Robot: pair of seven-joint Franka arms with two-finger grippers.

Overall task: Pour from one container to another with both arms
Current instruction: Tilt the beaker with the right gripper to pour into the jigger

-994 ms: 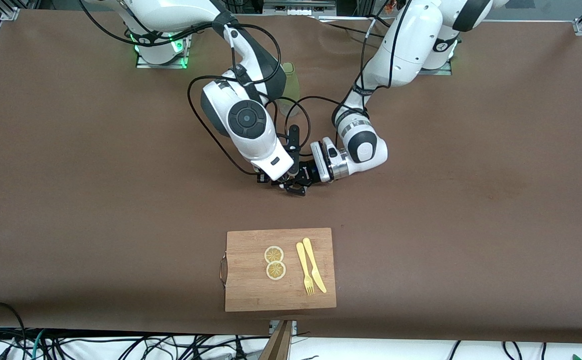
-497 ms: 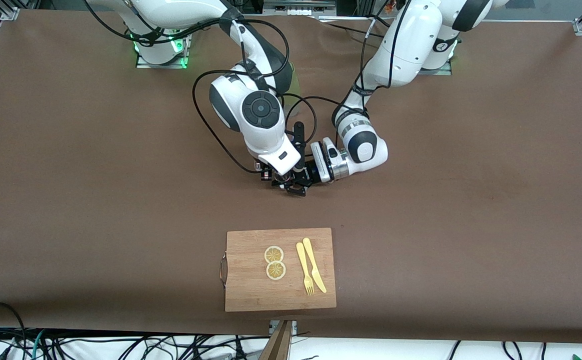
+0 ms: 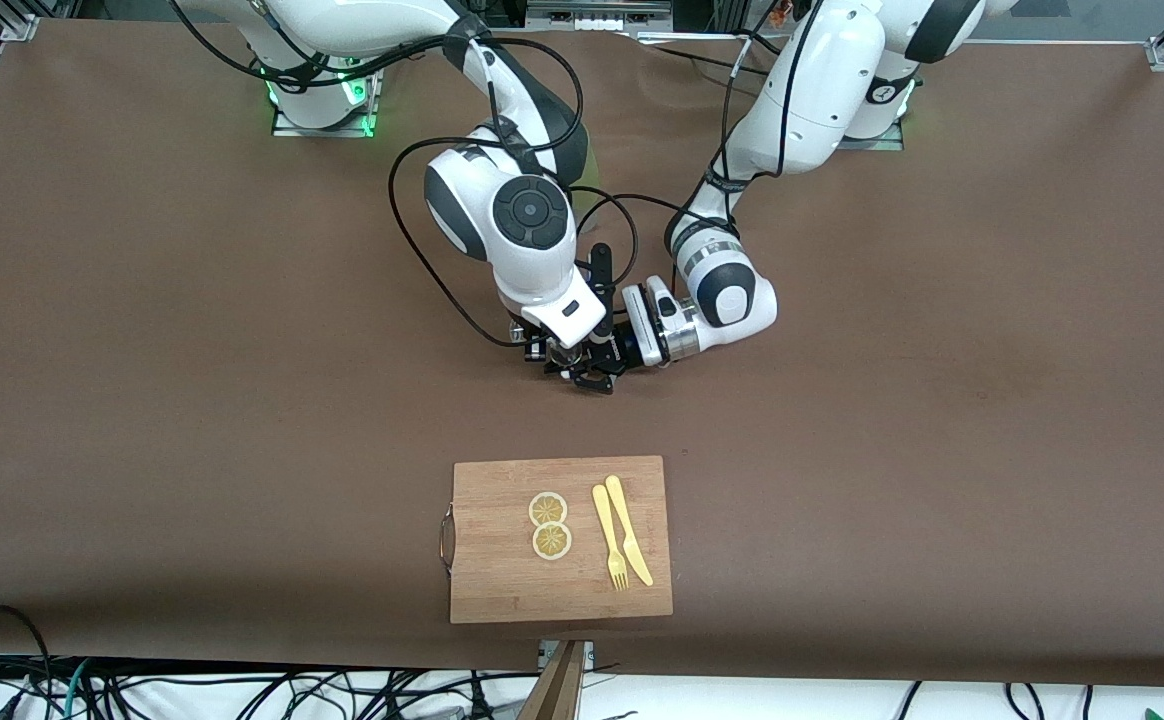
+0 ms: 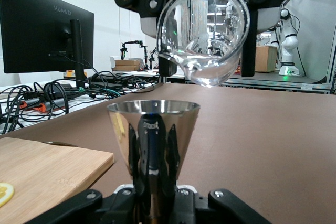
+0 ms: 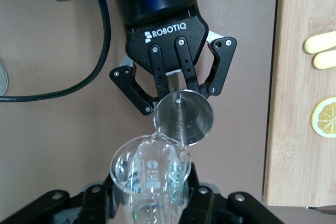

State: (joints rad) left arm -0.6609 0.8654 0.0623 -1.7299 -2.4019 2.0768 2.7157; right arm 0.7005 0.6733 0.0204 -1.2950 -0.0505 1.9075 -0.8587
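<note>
My right gripper [image 5: 152, 198] is shut on a clear glass beaker [image 5: 149, 169], held tilted in the air over the middle of the table. The beaker's spout hangs at the rim of a small metal cone-shaped cup [image 5: 184, 116]. My left gripper [image 4: 155, 182] is shut on that cup [image 4: 153, 124] by its narrow lower part and holds it upright. In the left wrist view the beaker [image 4: 205, 35] leans mouth-down just above the cup. In the front view both grippers meet, right gripper [image 3: 554, 360] beside left gripper [image 3: 597, 372]. Whether liquid flows I cannot tell.
A wooden cutting board [image 3: 502, 590] lies nearer to the front camera than the grippers. On it are two lemon slices [image 3: 549, 525] and a yellow plastic fork and knife [image 3: 622, 540]. Black cables loop round the right arm's wrist.
The right arm's forearm and wrist have swung toward the left arm's end of the table, tipping the beaker over the cup. The left arm has held still.
</note>
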